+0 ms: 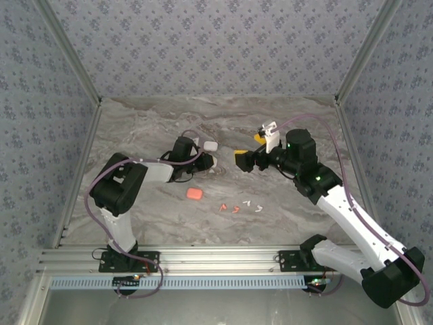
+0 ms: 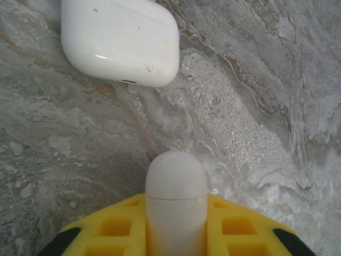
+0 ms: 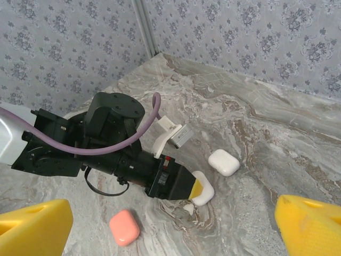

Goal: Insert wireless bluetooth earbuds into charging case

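my left gripper (image 1: 204,161) clamping a closed white case (image 2: 176,200), right gripper (image 1: 242,161) spread wide, pink case (image 1: 194,193) lid down, earbuds (image 1: 235,208) loose lower-centre

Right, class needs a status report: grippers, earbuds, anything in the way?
Left gripper shut on white case. Right gripper open, empty. Earbuds loose on table. Second white case just ahead of left gripper.

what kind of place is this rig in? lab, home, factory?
Likely a lab test cell, not a home: left arm and right arm bolted to an aluminium rail, a marble-look tabletop boxed in by wallpapered panels.
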### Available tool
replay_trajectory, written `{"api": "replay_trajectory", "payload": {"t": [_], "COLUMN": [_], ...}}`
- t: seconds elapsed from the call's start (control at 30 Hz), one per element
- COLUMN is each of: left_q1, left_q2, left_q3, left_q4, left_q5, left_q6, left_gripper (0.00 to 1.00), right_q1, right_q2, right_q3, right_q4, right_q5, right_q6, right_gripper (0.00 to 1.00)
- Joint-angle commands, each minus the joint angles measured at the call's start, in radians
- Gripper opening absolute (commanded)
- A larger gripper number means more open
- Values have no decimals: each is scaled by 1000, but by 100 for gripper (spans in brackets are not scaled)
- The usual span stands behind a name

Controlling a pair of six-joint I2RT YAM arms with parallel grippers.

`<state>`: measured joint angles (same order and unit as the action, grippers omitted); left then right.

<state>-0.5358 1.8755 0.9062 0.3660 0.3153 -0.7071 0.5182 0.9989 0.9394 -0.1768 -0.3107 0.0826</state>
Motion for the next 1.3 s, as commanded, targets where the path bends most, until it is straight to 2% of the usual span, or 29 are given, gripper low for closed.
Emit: {"api": "replay_trajectory", "payload": {"t": [0.0,0.17,0.53,0.7,0.83,0.93,1.07,1.27], "left_q1": [4,7,23,25,44,105,217,348], "left_q2": [25,13,-156,-324,-482,-576,-668,-757], "left_q3": [21,25,28,-33,-94,-134,-193,-262], "left_q4": [-2,-58,-202,-198,-227,-247,-259,-277], "left_q5": [0,-43,-165,-235,-321,-322,-262,-172], "left_q6": [-11,26,134,175,198,180,136,105], "left_gripper": [28,49,66,73,85,93,99,99], "right_q1": [-1,-6,-2,94,204,272,338,390], "right_q2": [3,23,92,168,265,368,503,713], "right_q3": [40,56,88,143,172,193,240,345], "right_q4": [-19,-59,-156,-276,-328,-334,-333,-350], "right_q5": [2,25,63,136,193,215,223,226], "right_q6": [1,11,6,-80,-103,-106,-122,-167], "right_gripper": [100,100,100,100,100,100,100,99]}}
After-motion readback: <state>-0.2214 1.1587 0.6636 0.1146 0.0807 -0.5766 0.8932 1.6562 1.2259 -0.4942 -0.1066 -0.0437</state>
